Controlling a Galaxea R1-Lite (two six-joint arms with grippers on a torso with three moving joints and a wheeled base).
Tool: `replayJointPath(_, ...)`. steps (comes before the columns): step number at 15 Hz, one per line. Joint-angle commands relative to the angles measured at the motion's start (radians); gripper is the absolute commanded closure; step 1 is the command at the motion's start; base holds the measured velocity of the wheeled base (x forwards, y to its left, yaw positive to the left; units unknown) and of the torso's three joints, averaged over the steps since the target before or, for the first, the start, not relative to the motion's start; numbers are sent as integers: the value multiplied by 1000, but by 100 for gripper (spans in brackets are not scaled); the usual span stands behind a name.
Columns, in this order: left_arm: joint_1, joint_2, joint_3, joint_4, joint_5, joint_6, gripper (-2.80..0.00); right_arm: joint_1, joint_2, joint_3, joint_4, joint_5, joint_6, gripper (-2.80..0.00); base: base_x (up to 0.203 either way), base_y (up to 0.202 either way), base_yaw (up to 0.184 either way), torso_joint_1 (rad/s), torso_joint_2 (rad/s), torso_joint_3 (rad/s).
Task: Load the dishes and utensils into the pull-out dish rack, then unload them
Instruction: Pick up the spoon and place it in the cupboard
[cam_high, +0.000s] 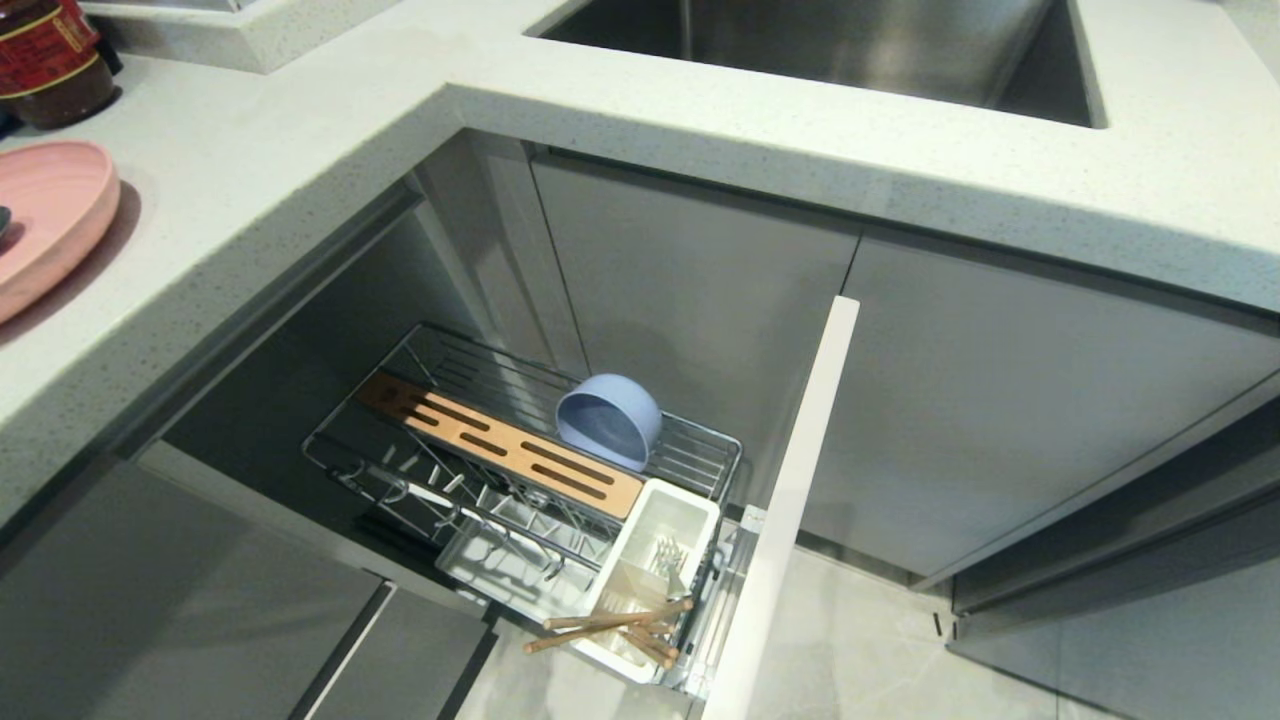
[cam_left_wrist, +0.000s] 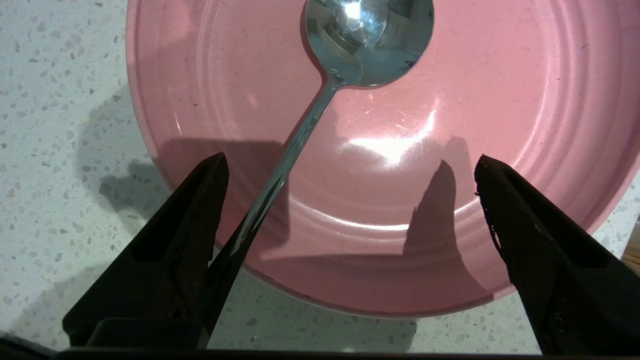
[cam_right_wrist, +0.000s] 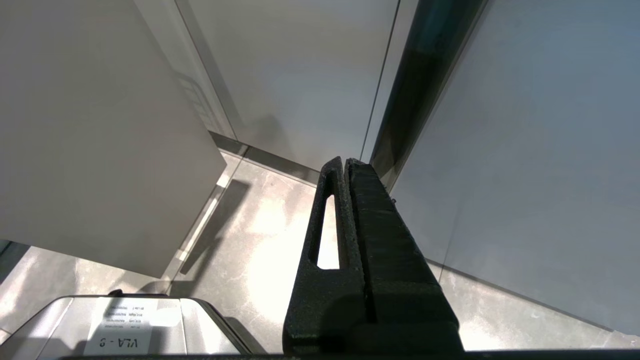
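The left gripper is spread wide above the plate; the spoon lies on it. The right gripper is pressed together.

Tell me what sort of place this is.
Most likely a home kitchen: a speckled stone countertop with a steel sink set in it, and below it a pull-out dish rack holding a blue bowl and chopsticks.
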Motion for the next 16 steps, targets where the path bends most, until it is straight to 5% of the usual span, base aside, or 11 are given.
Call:
replayJointPath(1, -2, 2, 0, 5, -5, 2, -280, 0, 0, 0, 0, -1, 0, 0, 0, 0, 0, 0, 0, 0)
replayJointPath(7, -62, -9, 28, 4, 84, 3, -280, 0, 0, 0, 0, 0, 0, 0, 0, 0, 0, 0, 0, 0)
replayJointPath(16, -62, -13, 29, 4, 85, 2, -280, -1, 0, 0, 0, -1, -1, 0, 0, 0, 0, 0, 0, 0)
